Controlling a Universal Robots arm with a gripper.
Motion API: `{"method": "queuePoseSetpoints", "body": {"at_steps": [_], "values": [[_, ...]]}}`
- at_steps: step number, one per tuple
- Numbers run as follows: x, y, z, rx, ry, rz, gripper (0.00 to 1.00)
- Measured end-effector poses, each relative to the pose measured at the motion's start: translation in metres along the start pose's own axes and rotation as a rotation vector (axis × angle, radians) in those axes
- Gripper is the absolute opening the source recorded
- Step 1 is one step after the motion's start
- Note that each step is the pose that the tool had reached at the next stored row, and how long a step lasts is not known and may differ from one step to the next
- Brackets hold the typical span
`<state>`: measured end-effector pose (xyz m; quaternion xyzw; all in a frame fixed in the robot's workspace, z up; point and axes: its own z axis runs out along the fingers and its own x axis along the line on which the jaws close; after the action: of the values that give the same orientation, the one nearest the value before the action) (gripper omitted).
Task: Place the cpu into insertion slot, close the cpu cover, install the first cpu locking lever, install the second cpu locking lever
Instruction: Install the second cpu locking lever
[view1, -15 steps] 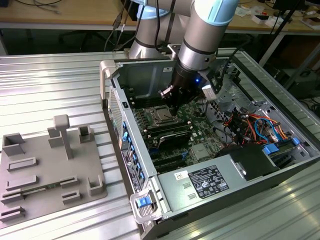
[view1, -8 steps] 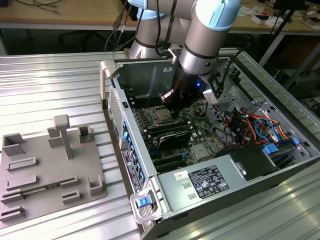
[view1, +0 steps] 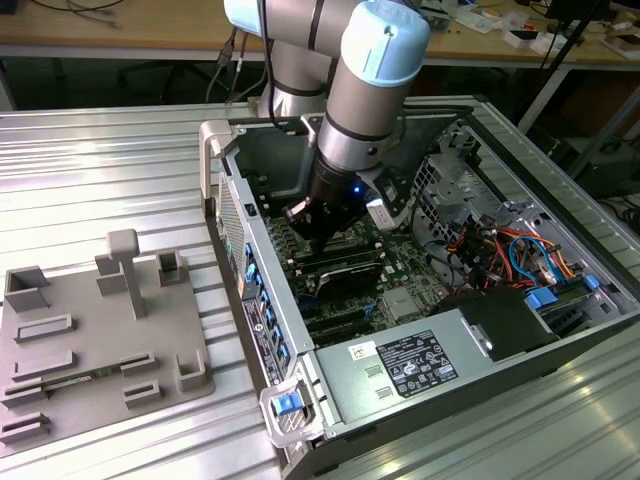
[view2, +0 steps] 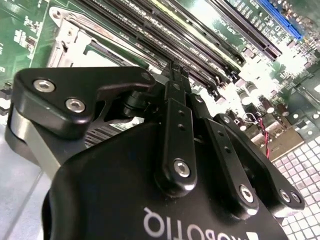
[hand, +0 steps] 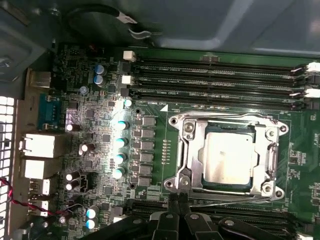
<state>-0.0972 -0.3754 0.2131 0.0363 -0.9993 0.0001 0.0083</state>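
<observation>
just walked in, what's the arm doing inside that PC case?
The arm has its gripper down inside the open computer case, fingers shut together, right at the edge of the processor socket. The chip is already seated and the metal cover frame lies flat over it. The gripper holds nothing.

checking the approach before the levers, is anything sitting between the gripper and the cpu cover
Nothing visible does. In the first wrist view the gripper sits just beside the cpu cover, which lies flat over the cpu.
</observation>
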Motion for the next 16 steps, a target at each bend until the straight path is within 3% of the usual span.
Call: {"method": "queuePoseSetpoints", "body": {"at_steps": [16], "values": [[0.002, 0.001, 0.0025, -0.0014, -0.0002, 0.0, 0.11]]}}
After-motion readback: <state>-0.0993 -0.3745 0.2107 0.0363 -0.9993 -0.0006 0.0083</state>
